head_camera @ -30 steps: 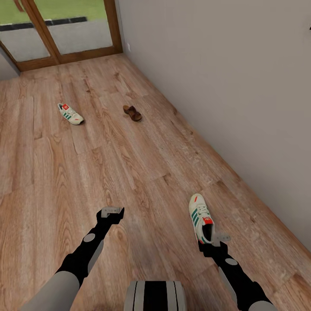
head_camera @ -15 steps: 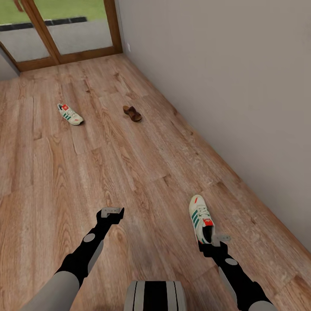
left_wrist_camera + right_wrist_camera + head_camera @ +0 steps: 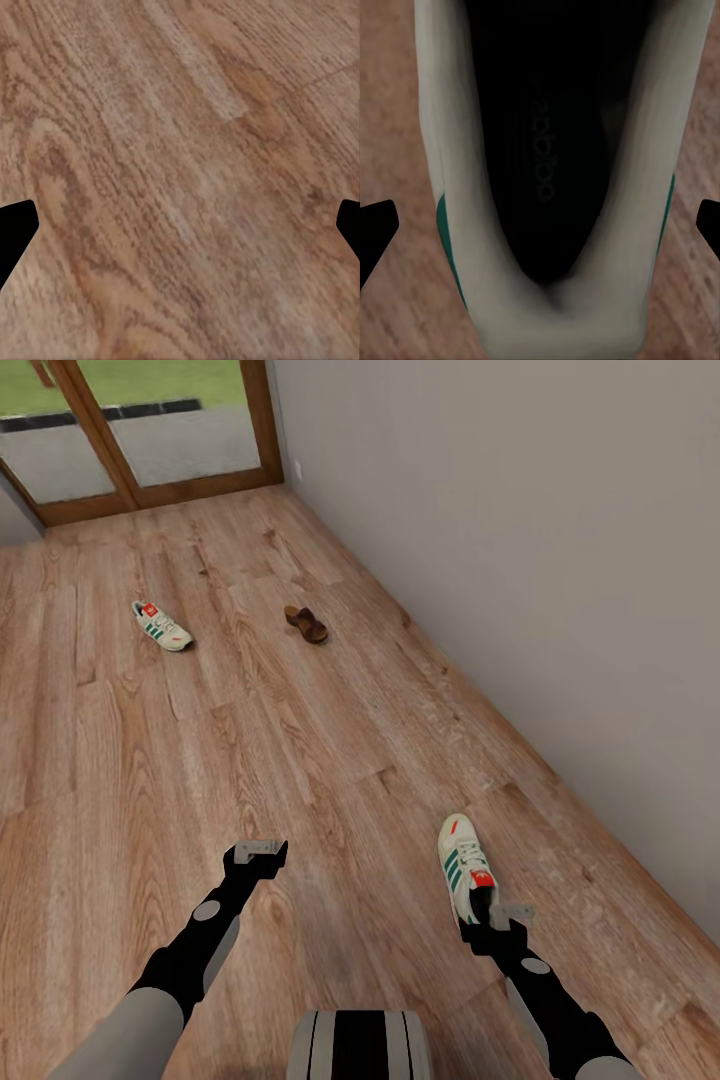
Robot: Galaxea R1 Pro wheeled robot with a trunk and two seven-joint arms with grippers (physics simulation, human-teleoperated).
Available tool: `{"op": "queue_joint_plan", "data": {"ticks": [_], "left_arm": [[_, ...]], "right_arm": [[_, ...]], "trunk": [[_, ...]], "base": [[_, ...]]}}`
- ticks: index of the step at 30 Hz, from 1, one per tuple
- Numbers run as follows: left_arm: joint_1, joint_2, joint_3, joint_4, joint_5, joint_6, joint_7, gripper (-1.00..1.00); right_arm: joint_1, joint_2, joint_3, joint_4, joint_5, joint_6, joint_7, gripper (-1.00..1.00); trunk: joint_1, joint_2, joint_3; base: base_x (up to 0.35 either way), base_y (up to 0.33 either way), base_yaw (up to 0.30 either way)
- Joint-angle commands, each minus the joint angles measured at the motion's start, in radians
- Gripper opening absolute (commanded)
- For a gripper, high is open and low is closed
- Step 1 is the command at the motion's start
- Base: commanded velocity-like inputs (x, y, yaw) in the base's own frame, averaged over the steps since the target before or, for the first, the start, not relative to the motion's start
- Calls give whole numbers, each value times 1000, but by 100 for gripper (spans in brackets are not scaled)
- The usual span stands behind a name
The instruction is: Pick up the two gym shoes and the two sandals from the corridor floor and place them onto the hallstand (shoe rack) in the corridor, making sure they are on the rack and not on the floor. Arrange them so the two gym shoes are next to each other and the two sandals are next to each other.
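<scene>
Right claw [image 3: 497, 916] is parked right over the heel of the near gym shoe [image 3: 464, 863], and its wrist camera shows the two dark fingertips [image 3: 376, 229] spread wide on either side of the shoe, so it's open and not squeezing anything. That same close-up gives you something the head camera can't: you look straight down into the shoe's opening, a dark insole with faint lettering, a pale off-white padded collar around it, and slivers of green on the outer sides. From the head camera you instead get the laces, the green stripes and the red tongue label, with the toe pointing away from the robot.

Left claw [image 3: 262, 850] hangs over bare corridor floor [image 3: 330, 740], also open, fingertips [image 3: 15, 232] at the two edges of its wrist view with just swirly wood grain and a plank seam between them.

Further up the corridor, the second gym shoe [image 3: 162, 626] lies on the planks, and a small brown sandal [image 3: 306, 623] sits well apart from it, nearer the plain grey wall [image 3: 520, 540]. Wood-framed glass doors [image 3: 150, 430] close off the far end.
</scene>
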Motion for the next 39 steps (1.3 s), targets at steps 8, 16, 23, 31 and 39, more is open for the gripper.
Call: {"op": "queue_joint_plan", "data": {"ticks": [8, 16, 23, 31, 39], "left_arm": [[0, 0, 1, 1, 1, -4, -3, 100], [1, 1, 1, 1, 1, -7, -4, 100], [1, 1, 1, 1, 1, -7, -4, 100], [1, 3, 1, 1, 1, -5, -4, 100], [8, 9, 13, 5, 6, 8, 9, 100]], "right_arm": [[0, -1, -1, -1, 1, 4, 1, -100], [0, -2, -2, -2, 1, 4, -1, -100], [0, -2, -2, -2, 1, 4, 0, -100], [0, -2, 0, -2, 1, 4, 1, -100], [6, 4, 0, 3, 8, -8, 10, -100]], "trunk": [[0, 0, -1], [0, 0, -1], [0, 0, -1], [-1, 1, 11], [-5, 2, 38]], "base": [[4, 0, 0], [0, 0, 0], [0, 0, 0], [0, 0, 0], [0, 0, 0]]}}
